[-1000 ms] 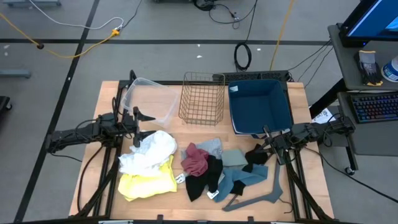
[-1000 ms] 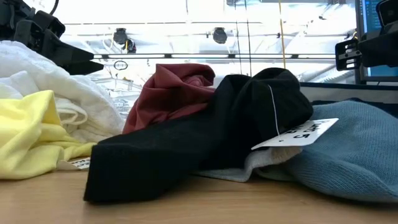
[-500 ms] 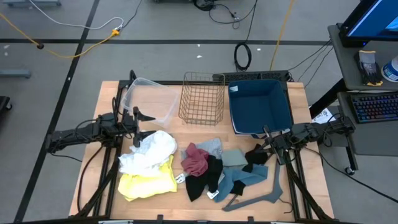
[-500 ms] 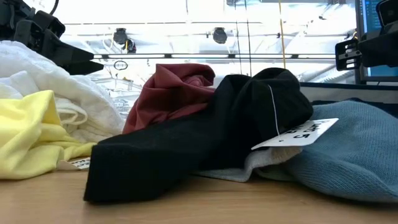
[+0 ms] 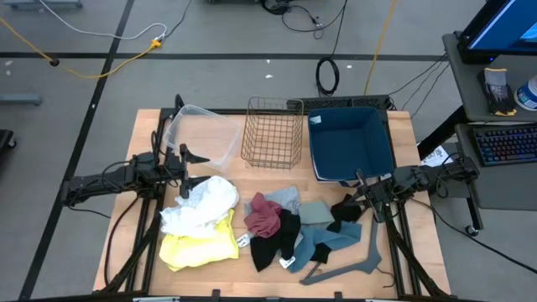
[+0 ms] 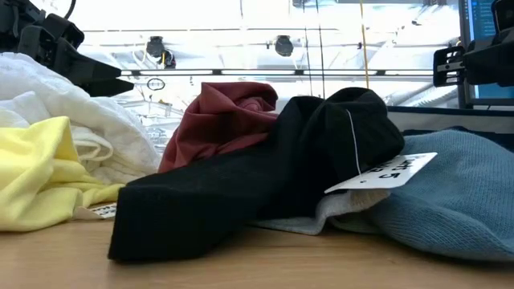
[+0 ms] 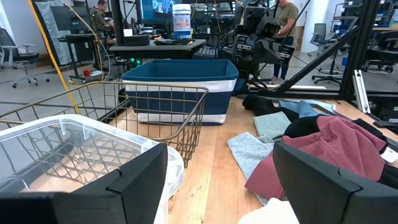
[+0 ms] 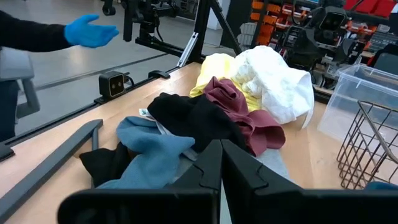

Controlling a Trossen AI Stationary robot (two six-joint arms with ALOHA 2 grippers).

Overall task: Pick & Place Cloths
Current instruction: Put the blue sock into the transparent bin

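No cloths are sitting in a container yet: clear tub [image 5: 204,132], wire basket [image 5: 273,132] and blue bin [image 5: 351,144] are all lying empty. The left gripper [image 5: 186,169] is hanging spread wide, gripping nothing, beside the white cloth [image 5: 204,204]. Right of it the maroon [image 5: 264,215], black [image 5: 277,237] and blue-grey [image 5: 323,242] cloths are lying heaped. The right gripper [image 5: 362,193] is waiting clenched, empty. Nothing is differing from a second ago.

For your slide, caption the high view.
Both grippers, left open, right shut, flank the cloths.
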